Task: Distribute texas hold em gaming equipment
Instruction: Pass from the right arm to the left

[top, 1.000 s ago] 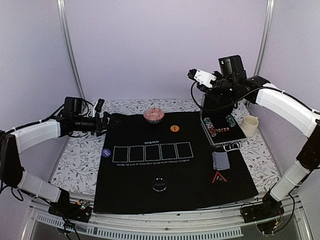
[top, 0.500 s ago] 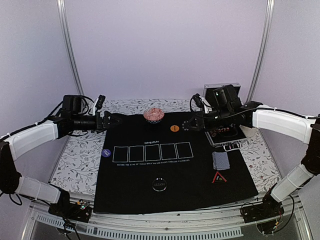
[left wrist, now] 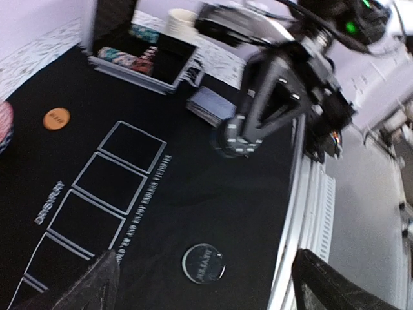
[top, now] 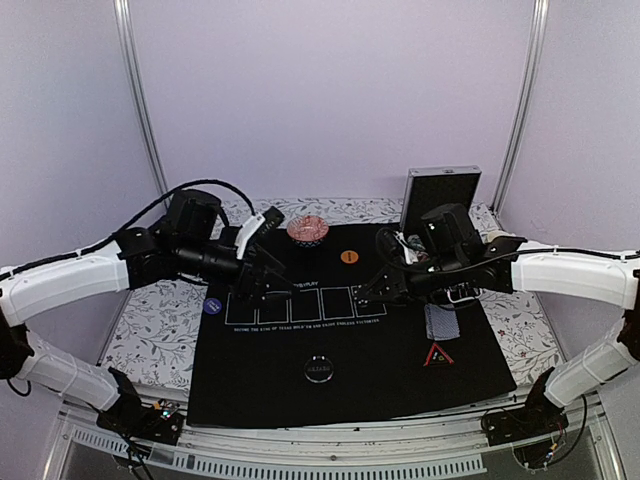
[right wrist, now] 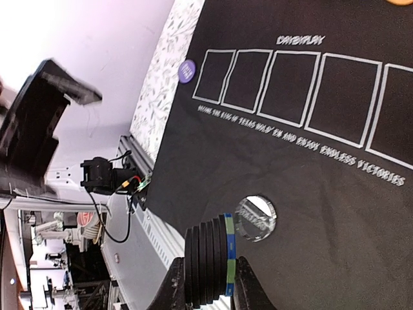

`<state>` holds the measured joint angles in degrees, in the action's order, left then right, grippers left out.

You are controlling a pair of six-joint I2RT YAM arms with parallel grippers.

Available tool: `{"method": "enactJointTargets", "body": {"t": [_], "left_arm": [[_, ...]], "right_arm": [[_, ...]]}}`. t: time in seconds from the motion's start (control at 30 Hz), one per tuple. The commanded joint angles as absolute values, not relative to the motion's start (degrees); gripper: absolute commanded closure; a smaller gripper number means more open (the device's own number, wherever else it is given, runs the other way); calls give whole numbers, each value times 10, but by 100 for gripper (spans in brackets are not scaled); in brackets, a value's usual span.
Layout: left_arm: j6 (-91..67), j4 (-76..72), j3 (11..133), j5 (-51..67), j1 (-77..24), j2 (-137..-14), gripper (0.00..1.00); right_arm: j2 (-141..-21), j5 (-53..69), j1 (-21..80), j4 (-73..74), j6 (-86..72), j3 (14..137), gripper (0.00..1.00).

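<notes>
A stack of black poker chips (right wrist: 205, 258), with one green-and-blue striped chip on its side, sits clamped between the right fingers (right wrist: 244, 284), which are closed down onto its two flat faces. In the top view this stack hangs over the right end of the row of white rectangles on the black mat (top: 300, 400). I cannot tell if it touches the mat.

From the middle of the mat:
- The black button (top: 319, 369) lies at 6 o'clock.
- The blue button (top: 211, 306) lies at 9 o'clock, at the mat's left edge.
- The orange button (top: 348, 257) lies at about 12 o'clock.
- The red patterned bowl lies a little to the left of the orange button, at the far edge.
- The deck of playing cards (top: 440, 322) lies at 3 o'clock, partly under the right arm.
- The small red-edged triangle (top: 438, 355) lies just near it, at 4 o'clock.

More chips (left wrist: 122, 58) lie in the open silver case (top: 440, 195) at 1 o'clock, its lid standing upright. A beige cup (left wrist: 181, 19) stands beside the case.

The left fingers (left wrist: 84, 284) are spread wide and hold nothing. They hang above the left end of the rectangles, apart from the right fingers. The table (top: 150, 330) under the mat has a floral cover.
</notes>
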<state>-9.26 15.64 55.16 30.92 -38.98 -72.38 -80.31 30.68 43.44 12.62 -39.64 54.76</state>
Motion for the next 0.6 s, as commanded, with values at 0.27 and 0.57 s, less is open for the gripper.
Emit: {"method": "enactJointTargets", "body": {"t": [0.27,0.57], "left_arm": [[170,159,533,72,-654,-727,2],[194,88,495,7,-671,-746,2]], "right_arm": [[-842,366,540,-22,-480,507,98],[-878,374,579,-111,-513,511,98]]}}
